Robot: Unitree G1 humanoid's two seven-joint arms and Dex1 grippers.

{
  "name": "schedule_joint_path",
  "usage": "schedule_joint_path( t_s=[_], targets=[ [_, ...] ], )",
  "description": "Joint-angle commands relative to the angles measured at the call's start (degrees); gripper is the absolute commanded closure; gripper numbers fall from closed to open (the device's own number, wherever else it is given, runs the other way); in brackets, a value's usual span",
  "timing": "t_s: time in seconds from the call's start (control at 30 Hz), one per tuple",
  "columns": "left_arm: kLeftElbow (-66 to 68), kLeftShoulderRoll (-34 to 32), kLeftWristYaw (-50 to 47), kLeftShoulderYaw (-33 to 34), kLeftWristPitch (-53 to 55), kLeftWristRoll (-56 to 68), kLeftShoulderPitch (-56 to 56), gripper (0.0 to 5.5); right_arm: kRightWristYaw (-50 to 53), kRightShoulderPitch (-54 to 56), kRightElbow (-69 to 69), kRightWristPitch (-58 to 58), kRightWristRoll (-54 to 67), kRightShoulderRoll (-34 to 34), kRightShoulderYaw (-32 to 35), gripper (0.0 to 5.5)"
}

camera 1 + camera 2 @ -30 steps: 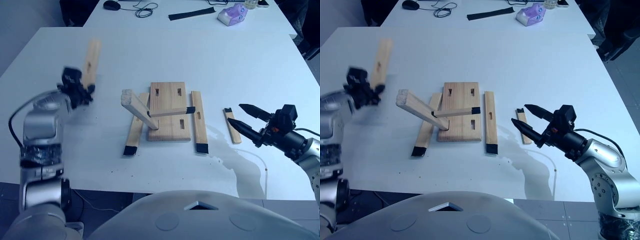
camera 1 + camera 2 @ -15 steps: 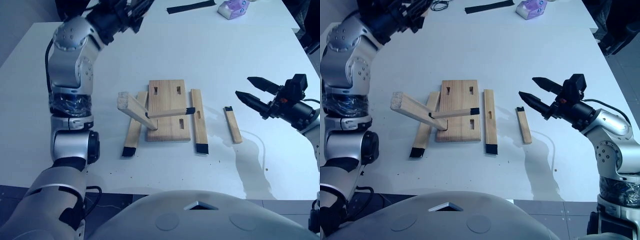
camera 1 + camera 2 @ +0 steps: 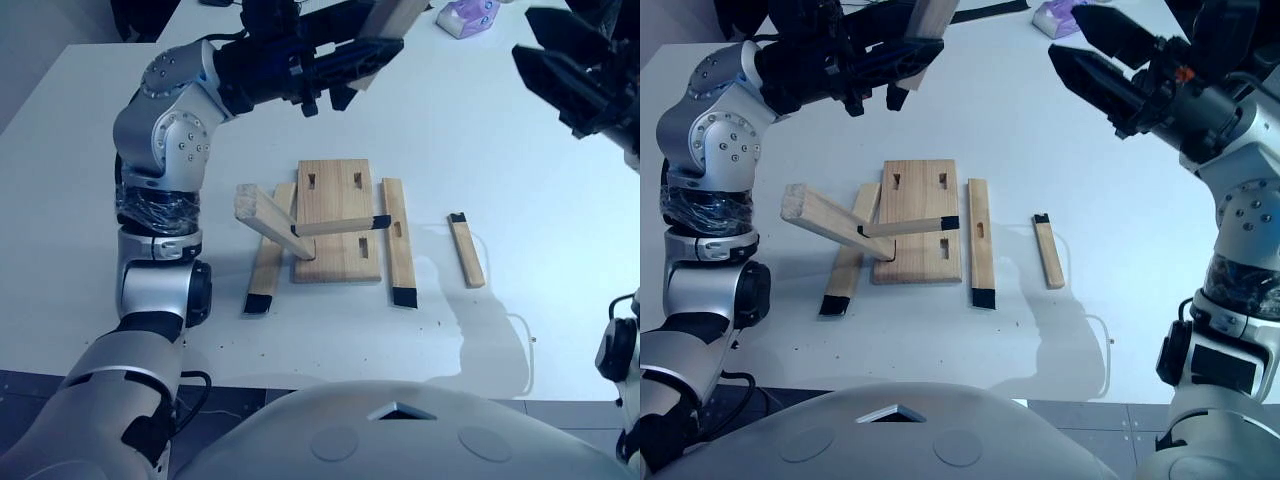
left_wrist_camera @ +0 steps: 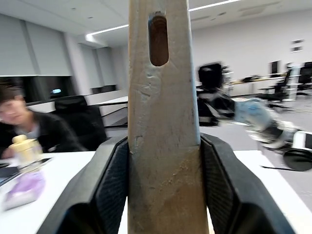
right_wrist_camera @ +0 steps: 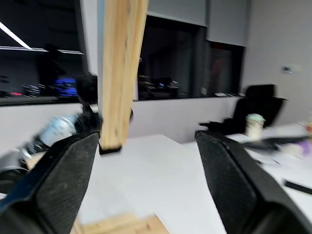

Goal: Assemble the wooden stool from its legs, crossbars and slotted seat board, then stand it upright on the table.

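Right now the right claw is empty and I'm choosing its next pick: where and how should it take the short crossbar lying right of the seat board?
Take the short crossbar at mid-length, from straight above, closing across its narrow width. It lies flat and apart from the slotted leg beside it, so both long edges look free.

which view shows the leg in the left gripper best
The left wrist view: the wooden leg stands close between the fingers, its slot plain. The eye views catch just its end; the right wrist view has it farther off.
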State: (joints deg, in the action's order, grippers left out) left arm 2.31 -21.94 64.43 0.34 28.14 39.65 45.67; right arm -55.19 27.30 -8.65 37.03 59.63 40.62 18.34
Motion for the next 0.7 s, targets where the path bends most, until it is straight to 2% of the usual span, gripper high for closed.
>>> schedule_joint_path(
  t_s=[0.03,0.27,0.7],
  targets=[
    [-1.6,-1.16,2.6,-1.26,0.68,-0.06,-0.83,3.47,-1.26,2.99,1.08,3.17,2.19,0.39,-0.48,1.89],
    [-2.59,-1.65,4.48,-2.81,0.04,-1.27,-2.33,3.47,-3.3,6.97,0.79,5.97,2.07,-0.51,-4.04,1.89],
    [-4.73,-2.64,6.22,-4.75,0.24,-2.69,-4.96,3.47,-5.57,11.41,1.63,8.46,0.89,-0.51,-6.22,1.89]
  ],
)
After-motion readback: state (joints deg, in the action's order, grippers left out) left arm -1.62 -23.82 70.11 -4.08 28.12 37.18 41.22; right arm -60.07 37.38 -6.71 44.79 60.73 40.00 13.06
